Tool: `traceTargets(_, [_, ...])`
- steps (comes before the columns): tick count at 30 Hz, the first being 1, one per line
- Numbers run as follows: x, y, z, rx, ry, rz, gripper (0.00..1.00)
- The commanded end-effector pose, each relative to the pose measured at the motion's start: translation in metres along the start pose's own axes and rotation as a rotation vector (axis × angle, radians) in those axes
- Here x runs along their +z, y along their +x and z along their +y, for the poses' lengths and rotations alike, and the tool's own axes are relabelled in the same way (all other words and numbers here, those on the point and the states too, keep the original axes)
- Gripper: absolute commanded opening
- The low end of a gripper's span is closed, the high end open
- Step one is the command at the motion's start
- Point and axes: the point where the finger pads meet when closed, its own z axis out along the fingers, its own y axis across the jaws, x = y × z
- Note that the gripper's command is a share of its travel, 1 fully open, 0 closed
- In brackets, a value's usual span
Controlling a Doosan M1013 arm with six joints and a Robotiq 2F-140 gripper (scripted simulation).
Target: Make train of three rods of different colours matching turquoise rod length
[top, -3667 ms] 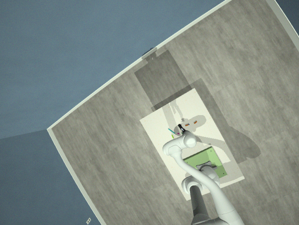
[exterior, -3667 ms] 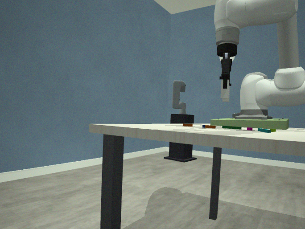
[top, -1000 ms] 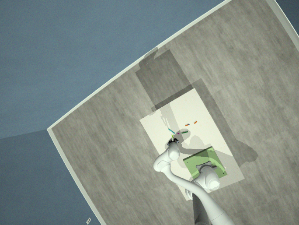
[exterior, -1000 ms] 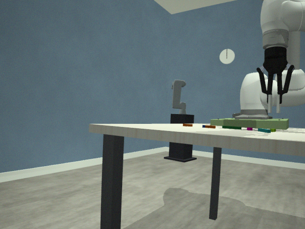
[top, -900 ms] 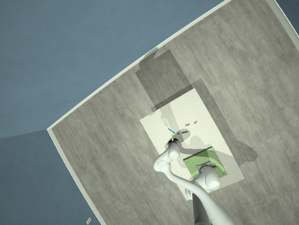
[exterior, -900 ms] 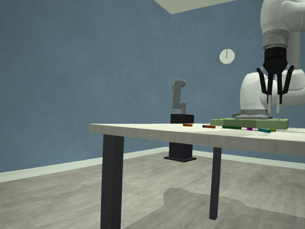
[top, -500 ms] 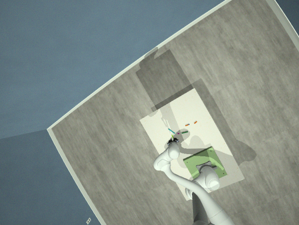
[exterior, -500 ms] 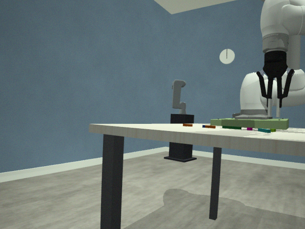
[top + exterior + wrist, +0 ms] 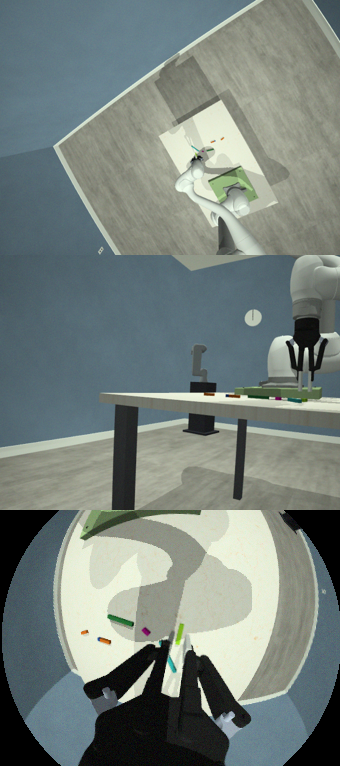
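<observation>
My gripper (image 9: 304, 389) hangs a little above the table, with its fingers drawn close together and nothing between them. Just below it lie the lime rod (image 9: 304, 400) and the turquoise rod (image 9: 294, 400). In the wrist view the turquoise rod (image 9: 170, 665) shows between my fingertips and the lime rod (image 9: 179, 632) lies just beyond them. Further out are a magenta rod (image 9: 145, 630), a green rod (image 9: 120, 620), an orange rod with a blue rod at its end (image 9: 104, 641), and a second orange rod (image 9: 84, 632). All the rods lie flat on the table.
The arm's green base plate (image 9: 277, 391) stands just behind the rods. The table's front edge (image 9: 219, 408) is close to the rods in the side view. A second small robot on a black pedestal (image 9: 200, 364) stands far behind the table.
</observation>
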Motion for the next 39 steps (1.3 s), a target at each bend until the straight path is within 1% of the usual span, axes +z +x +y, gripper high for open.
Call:
traceTargets(1, [0.004,0.000,0.000,0.000,0.000,0.000,0.15])
traceTargets(16, [0.014,0.000,0.000,0.000,0.000,0.000,0.15])
traceTargets(39, [0.015,0.000,0.000,0.000,0.000,0.000,0.15])
